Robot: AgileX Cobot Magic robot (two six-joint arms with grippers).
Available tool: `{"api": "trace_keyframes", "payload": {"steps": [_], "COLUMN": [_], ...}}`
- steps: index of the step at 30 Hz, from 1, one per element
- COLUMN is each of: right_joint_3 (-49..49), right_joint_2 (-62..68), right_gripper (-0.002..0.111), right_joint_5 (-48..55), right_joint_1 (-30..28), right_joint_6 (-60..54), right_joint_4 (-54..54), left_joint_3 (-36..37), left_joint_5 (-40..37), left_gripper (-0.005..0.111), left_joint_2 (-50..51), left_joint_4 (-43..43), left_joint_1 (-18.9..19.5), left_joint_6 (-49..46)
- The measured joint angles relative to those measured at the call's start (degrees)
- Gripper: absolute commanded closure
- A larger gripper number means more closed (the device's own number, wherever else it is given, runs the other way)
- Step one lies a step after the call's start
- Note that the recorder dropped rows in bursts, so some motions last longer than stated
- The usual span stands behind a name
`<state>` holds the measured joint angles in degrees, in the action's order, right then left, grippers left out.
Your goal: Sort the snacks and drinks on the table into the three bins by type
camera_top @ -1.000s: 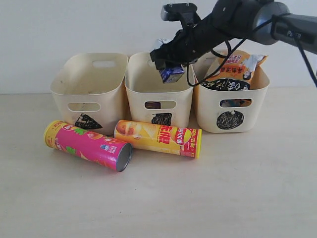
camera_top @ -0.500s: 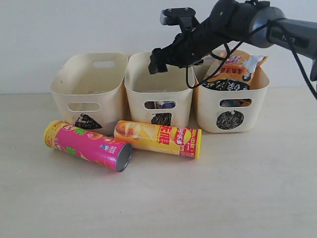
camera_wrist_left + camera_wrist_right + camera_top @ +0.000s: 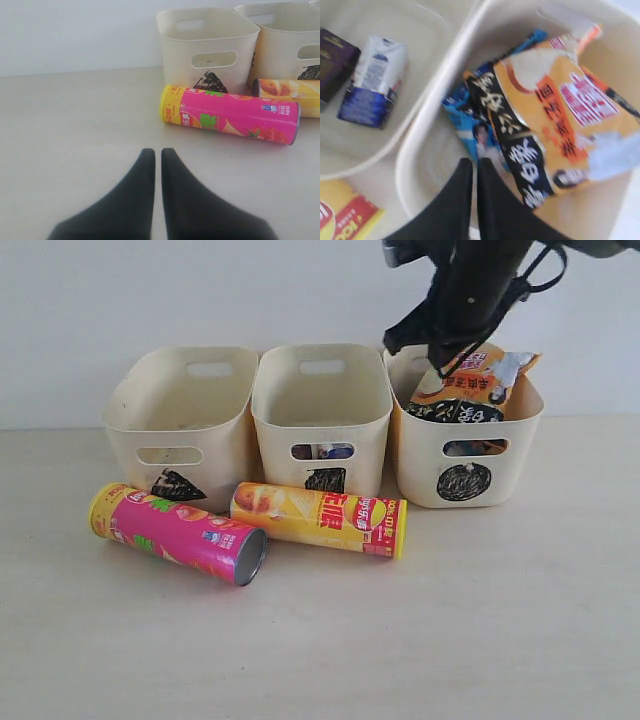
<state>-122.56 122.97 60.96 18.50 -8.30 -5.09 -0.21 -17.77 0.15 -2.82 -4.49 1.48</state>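
Left pincer (image 3: 156, 151) and right pincer (image 3: 474, 161) both closed

Right gripper (image 3: 475, 164) released carton (image 3: 372, 80), swung right

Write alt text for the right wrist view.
The shut end effector hangs over a cream bin holding an orange-black bag and a blue-white-black bag. The neighbouring bin holds a dark purple carton and a blue-and-white carton; a yellow-red tube shows outside.

Looking down past a black gripper (image 3: 471, 165), fingers pressed together, into a cream bin (image 3: 406, 167) with an orange-and-black bag (image 3: 555, 120) overlapping a blue bag (image 3: 465, 122). In the neighbouring bin (image 3: 430, 35), a purple carton (image 3: 335, 62) beside a blue-and-white carton (image 3: 372, 82). Outside, a corner of a yellow-red tube (image 3: 340, 220).
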Motion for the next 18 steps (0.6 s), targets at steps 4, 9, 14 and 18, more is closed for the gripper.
{"api": "trace_keyframes", "payload": {"steps": [4, 9, 14, 18], "right_joint_3": [2.8, 14.2, 30.5, 43.1], "right_joint_2": [-2.8, -11.2, -24.0, -34.9], "right_gripper": [0.108, 0.108, 0.108, 0.108], "right_joint_5": [5.0, 3.3, -7.2, -17.8], "right_joint_1": [-4.6, -11.3, -15.5, -15.9], "right_joint_6": [1.3, 3.0, 5.1, 6.1], "right_joint_4": [0.0, 0.0, 0.0, 0.1], "left_joint_3": [0.0, 0.0, 0.0, 0.0], "left_joint_5": [0.0, 0.0, 0.0, 0.0], "left_gripper": [0.103, 0.103, 0.103, 0.103], "left_joint_2": [0.0, 0.0, 0.0, 0.0], "left_joint_4": [0.0, 0.0, 0.0, 0.0], "left_joint_1": [0.0, 0.0, 0.0, 0.0], "left_joint_6": [0.0, 0.0, 0.0, 0.0]}}
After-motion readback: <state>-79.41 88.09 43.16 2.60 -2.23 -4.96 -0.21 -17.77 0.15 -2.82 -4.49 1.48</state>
